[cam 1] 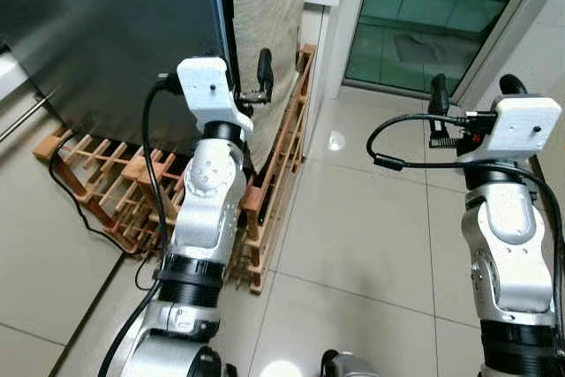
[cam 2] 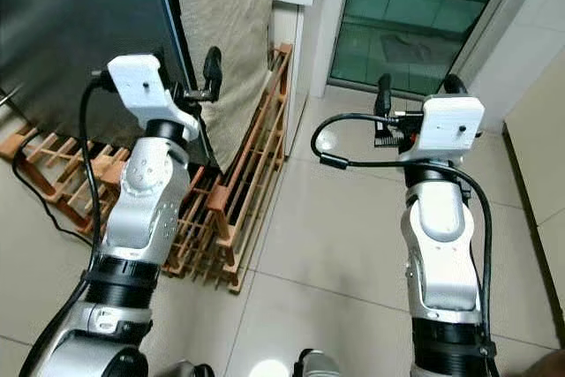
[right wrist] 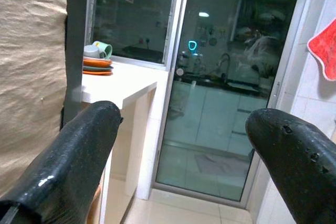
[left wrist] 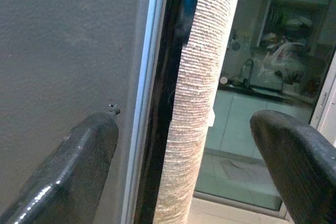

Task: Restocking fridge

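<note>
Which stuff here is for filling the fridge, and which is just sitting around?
For the job:
fridge
left gripper, open, up at the fridge's edge
right gripper, open, holding nothing

Just sitting around:
wooden rack
black cable
cup and plates on the white counter
glass door

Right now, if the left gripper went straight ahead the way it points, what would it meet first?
Most likely the fridge's right edge. In the left wrist view the open left gripper frames the dark edge strip and the beige textured side next to it. Depth is unclear, so I can't say how soon it would touch.
</note>
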You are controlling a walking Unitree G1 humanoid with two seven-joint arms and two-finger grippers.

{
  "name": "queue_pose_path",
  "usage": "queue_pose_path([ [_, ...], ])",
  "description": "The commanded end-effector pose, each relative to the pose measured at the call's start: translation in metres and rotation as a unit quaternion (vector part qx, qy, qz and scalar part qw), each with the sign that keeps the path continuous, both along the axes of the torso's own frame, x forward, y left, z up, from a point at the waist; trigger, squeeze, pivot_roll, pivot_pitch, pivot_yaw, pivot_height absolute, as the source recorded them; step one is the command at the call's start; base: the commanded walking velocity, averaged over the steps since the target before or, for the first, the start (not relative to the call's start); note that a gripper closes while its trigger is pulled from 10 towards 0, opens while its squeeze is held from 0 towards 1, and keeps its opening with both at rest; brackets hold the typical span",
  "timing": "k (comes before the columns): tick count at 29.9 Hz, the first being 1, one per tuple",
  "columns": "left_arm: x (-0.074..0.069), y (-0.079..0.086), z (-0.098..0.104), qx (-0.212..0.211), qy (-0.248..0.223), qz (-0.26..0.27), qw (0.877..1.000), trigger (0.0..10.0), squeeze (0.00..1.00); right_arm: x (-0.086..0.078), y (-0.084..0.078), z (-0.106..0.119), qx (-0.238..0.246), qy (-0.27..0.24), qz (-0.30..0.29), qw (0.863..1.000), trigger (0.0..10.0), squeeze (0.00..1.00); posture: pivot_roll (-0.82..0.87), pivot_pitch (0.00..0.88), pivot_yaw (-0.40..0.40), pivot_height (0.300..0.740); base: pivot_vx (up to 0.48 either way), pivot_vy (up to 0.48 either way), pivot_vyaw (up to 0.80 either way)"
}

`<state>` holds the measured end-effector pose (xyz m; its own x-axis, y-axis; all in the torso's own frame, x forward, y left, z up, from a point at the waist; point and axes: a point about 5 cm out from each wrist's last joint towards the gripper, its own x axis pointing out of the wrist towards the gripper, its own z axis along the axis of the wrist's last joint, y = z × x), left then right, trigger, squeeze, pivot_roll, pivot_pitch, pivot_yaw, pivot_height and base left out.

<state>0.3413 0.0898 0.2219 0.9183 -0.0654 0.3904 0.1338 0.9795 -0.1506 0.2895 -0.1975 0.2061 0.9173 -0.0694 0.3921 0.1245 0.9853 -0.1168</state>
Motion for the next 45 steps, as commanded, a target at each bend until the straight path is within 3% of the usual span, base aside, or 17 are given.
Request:
queue_pose_path([
  [1, 0.002, -0.004, 0.002, -0.002, 0.004, -0.003, 1.0, 10.0, 0.0, 0.0, -0.002, 0.002, 0.0, -0.004, -0.004, 1.0, 10.0, 0.02, -0.2, 0.111, 0.009, 0.74, 0.0, 0.0, 0.0],
  [5, 0.009, -0.007, -0.001, 0.002, 0.023, 0.007, 1.0, 10.0, 0.0, -0.001, -0.003, 0.0, -0.001, 0.001, -0.006, 1.0, 10.0, 0.02, -0.2, 0.118, 0.007, 0.74, 0.0, 0.0, 0.0],
  [11, 0.012, -0.016, 0.011, -0.01, 0.008, -0.011, 1.0, 10.0, 0.0, -0.004, -0.005, -0.002, -0.002, 0.004, -0.01, 1.0, 10.0, 0.02, -0.21, 0.131, 0.015, 0.74, 0.0, 0.0, 0.0],
  [18, 0.016, -0.031, 0.007, -0.018, 0.04, -0.067, 0.997, 10.0, 0.0, -0.006, -0.007, -0.005, -0.001, 0.009, -0.015, 1.0, 10.0, 0.02, -0.21, 0.139, 0.017, 0.74, 0.0, 0.0, 0.0],
  [22, 0.025, -0.046, -0.011, -0.009, 0.11, -0.117, 0.987, 10.0, 0.0, -0.004, -0.007, -0.007, 0.012, 0.017, -0.014, 1.0, 10.0, 0.02, -0.21, 0.141, 0.019, 0.74, 0.0, 0.0, 0.0],
  [23, 0.025, -0.048, -0.013, -0.003, 0.114, -0.124, 0.986, 10.0, 0.0, -0.003, -0.007, -0.007, 0.015, 0.019, -0.014, 1.0, 10.0, 0.02, -0.21, 0.141, 0.019, 0.74, 0.0, 0.0, 0.0],
  [24, 0.025, -0.06, -0.019, 0.017, 0.123, -0.164, 0.979, 10.0, 0.0, -0.002, -0.007, -0.011, 0.025, 0.031, -0.01, 0.999, 10.0, 0.02, -0.21, 0.141, 0.018, 0.74, 0.0, 0.0, 0.0],
  [28, 0.024, -0.07, -0.024, 0.021, 0.133, -0.182, 0.974, 10.0, 0.0, -0.002, -0.006, -0.016, 0.036, 0.048, -0.003, 0.998, 10.0, 0.02, -0.21, 0.141, 0.019, 0.74, 0.0, 0.0, 0.0],
  [32, 0.02, -0.092, -0.021, 0.02, 0.123, -0.247, 0.961, 10.0, 0.0, -0.002, -0.007, -0.017, 0.033, 0.047, -0.007, 0.998, 10.0, 0.02, -0.22, 0.141, 0.021, 0.74, 0.0, 0.0, 0.0],
  [34, 0.019, -0.098, -0.02, -0.027, 0.125, -0.274, 0.953, 10.0, 0.0, -0.002, -0.009, -0.017, 0.033, 0.048, -0.009, 0.998, 10.0, 0.01, -0.22, 0.141, 0.02, 0.74, 0.0, 0.0, 0.0],
  [35, 0.019, -0.098, -0.02, -0.027, 0.125, -0.274, 0.953, 10.0, 0.0, -0.002, -0.009, -0.017, 0.033, 0.048, -0.009, 0.998, 10.0, 0.01, -0.22, 0.141, 0.02, 0.74, 0.0, 0.0, 0.0],
  [36, 0.013, -0.109, -0.014, -0.025, 0.095, -0.301, 0.948, 10.0, 0.0, -0.002, -0.008, -0.017, 0.034, 0.05, -0.009, 0.998, 10.0, 0.01, -0.22, 0.14, 0.024, 0.74, 0.0, 0.0, 0.0],
  [45, 0.005, -0.132, -0.005, -0.056, 0.07, -0.35, 0.932, 10.0, 0.0, -0.005, -0.009, -0.019, 0.038, 0.049, -0.018, 0.998, 10.0, 0.01, -0.23, 0.14, 0.033, 0.74, 0.0, 0.0, 0.0],
])
